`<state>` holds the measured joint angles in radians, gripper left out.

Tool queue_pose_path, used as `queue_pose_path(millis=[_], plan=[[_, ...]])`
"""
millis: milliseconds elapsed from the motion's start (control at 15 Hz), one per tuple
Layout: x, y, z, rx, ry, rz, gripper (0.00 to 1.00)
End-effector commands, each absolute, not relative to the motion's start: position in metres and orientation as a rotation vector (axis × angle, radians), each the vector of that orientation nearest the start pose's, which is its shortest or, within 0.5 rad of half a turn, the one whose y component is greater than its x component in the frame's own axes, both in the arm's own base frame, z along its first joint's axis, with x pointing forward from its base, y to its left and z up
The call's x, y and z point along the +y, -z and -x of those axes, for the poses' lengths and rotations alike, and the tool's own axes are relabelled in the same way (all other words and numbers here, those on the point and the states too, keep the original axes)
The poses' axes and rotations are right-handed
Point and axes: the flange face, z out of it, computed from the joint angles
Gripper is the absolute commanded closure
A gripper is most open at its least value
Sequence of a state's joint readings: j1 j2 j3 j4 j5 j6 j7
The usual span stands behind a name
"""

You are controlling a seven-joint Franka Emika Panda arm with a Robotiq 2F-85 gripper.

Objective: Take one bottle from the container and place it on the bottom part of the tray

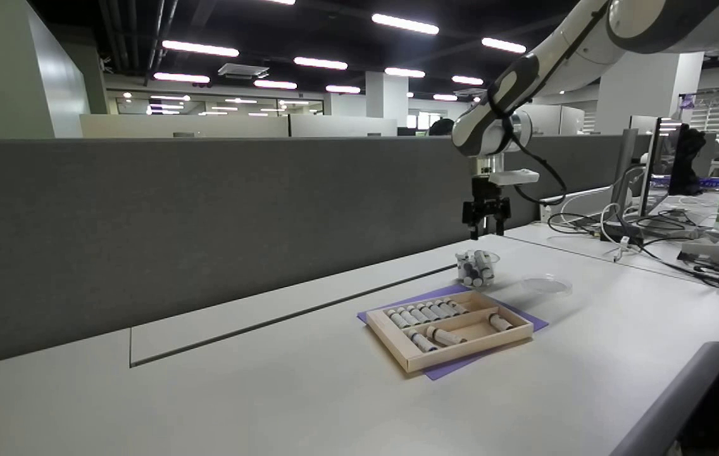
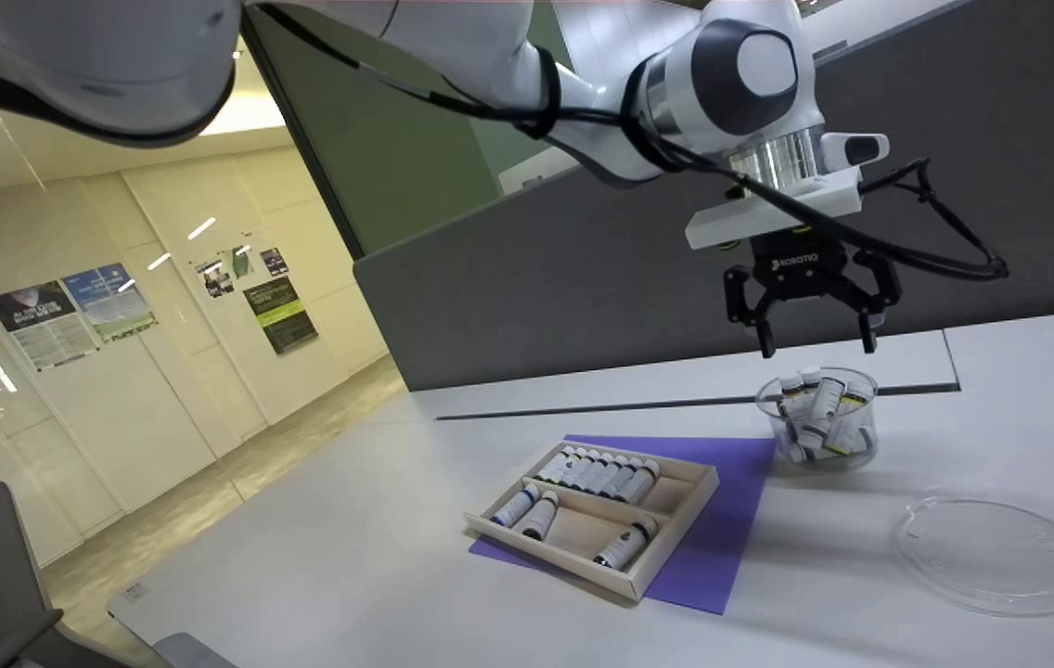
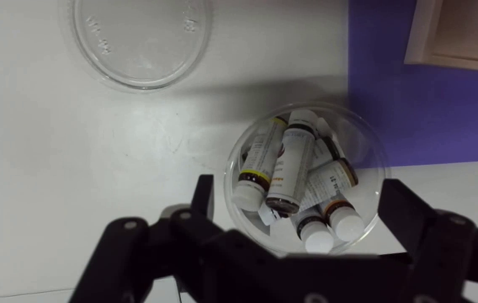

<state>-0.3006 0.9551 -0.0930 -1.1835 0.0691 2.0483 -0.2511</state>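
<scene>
The clear round container (image 2: 768, 404) holds several white-labelled bottles; it shows in both exterior views (image 1: 495, 257) and the wrist view (image 3: 359, 139). One bottle (image 3: 293, 164) lies on top, lengthwise. A yellow-banded bottle (image 3: 260, 158) lies beside it. The tan wooden tray (image 2: 583, 533) has a row of several bottles in its far compartment and three in its near one, two at one end and one at the other. It shows also in an exterior view (image 1: 470, 330). My gripper (image 2: 817, 346) is open and empty, pointing down above the container, fingers apart (image 3: 298, 183).
A purple sheet (image 2: 722, 520) lies under the tray. A clear round lid (image 2: 996, 557) lies on the white table near the container. A grey partition (image 1: 207, 221) stands along the table's back. Cables (image 1: 625, 237) and devices lie at the far end of the table.
</scene>
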Motion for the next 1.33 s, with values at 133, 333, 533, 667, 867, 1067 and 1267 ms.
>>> queue_pose_path(millis=[133, 333, 533, 667, 867, 1067, 1267], plan=[[-0.261, -0.185, -0.725, 0.27, -0.037, 3.042, 0.0], [-0.247, -0.175, -0.731, 0.248, -0.018, 3.012, 0.0], [-0.239, -0.168, -0.733, 0.235, -0.015, 2.991, 0.0], [-0.24, -0.169, -0.733, 0.231, -0.013, 2.985, 0.0], [-0.244, -0.17, -0.731, 0.235, -0.007, 2.982, 0.0], [-0.251, -0.167, -0.727, 0.251, -0.01, 2.971, 0.0], [-0.257, -0.16, -0.722, 0.263, -0.021, 2.964, 0.0]])
